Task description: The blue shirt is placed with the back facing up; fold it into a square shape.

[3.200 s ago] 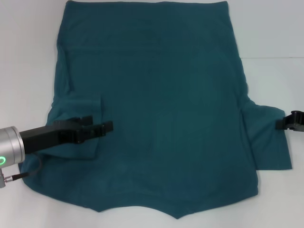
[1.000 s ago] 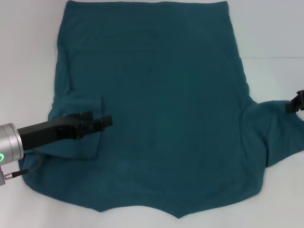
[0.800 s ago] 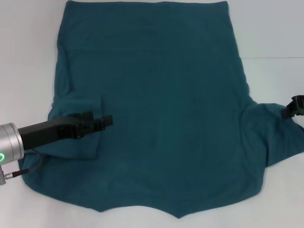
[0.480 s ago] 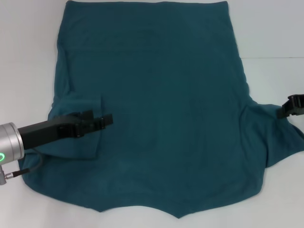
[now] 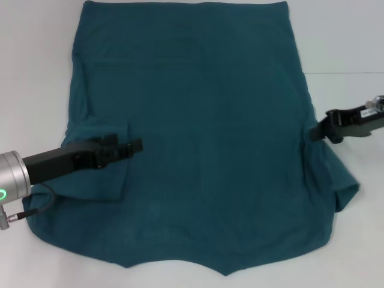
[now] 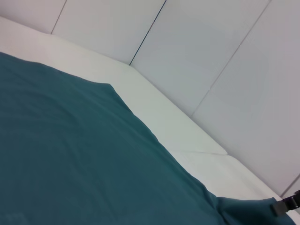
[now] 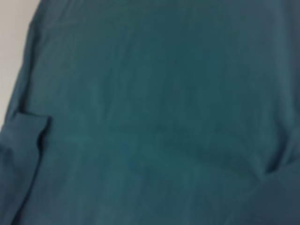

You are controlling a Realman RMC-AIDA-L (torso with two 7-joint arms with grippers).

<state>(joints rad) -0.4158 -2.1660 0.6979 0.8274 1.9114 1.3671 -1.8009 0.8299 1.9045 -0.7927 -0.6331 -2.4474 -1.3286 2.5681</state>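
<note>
Right gripper (image 5: 316, 133) pinches the edge of the blue shirt (image 5: 204, 120) by the right sleeve, which bunches inward over the body in the head view; the sleeve's lower part hangs crumpled near the side seam, so that fold looks only half made; left gripper (image 5: 133, 146) lies low across the left sleeve, already turned in flat onto the back, though whether its fingers are parted or closed I cannot tell; the shirt lies plain side up on the white table (image 5: 36, 72), hem at the far edge, collar end nearest the robot; left wrist view shows the blue shirt (image 6: 70, 159) spread smooth toward the table's far corner, a dark gripper tip at its distant edge; right wrist view shows broad cloth of the blue shirt (image 7: 164, 93) with the folded left sleeve to one side; judged from this, both lengthwise and crosswise folds remain.
</note>
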